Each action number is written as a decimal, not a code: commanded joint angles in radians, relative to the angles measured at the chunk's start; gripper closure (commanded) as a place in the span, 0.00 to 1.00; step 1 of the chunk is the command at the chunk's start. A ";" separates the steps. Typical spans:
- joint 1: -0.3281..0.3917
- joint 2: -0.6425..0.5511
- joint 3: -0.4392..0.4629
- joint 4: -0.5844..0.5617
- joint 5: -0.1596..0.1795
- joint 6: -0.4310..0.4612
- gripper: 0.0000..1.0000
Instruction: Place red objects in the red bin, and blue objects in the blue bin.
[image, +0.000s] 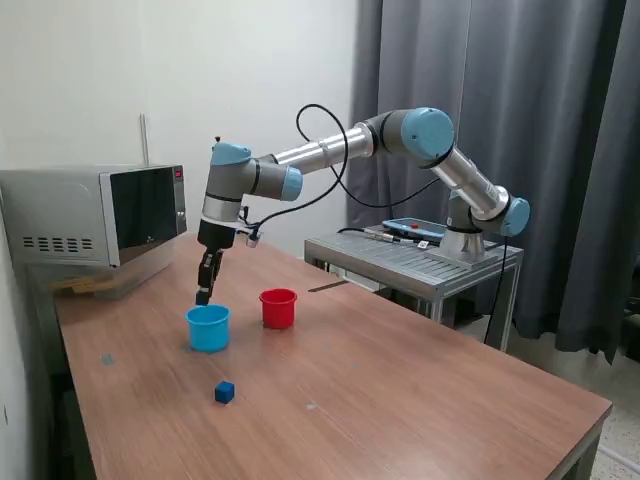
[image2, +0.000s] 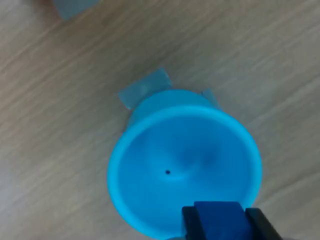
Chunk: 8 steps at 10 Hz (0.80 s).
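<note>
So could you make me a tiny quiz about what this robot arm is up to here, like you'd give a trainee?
1. True or false: the end effector is shut on a blue cube.
2. Which cup is the end effector above? A) the red cup B) the light blue cup C) neither
3. Fill in: a second blue cube lies on the ____, apart from both cups.

Key
1. True: the wrist view shows the cube between the dark fingers.
2. B: that view looks straight into the light blue cup, which looks empty.
3. Table.
</note>
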 joint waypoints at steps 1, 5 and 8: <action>0.000 0.003 0.018 0.000 -0.009 0.002 1.00; 0.000 0.003 0.046 0.000 -0.010 0.008 1.00; 0.000 0.003 0.046 0.000 -0.010 0.008 1.00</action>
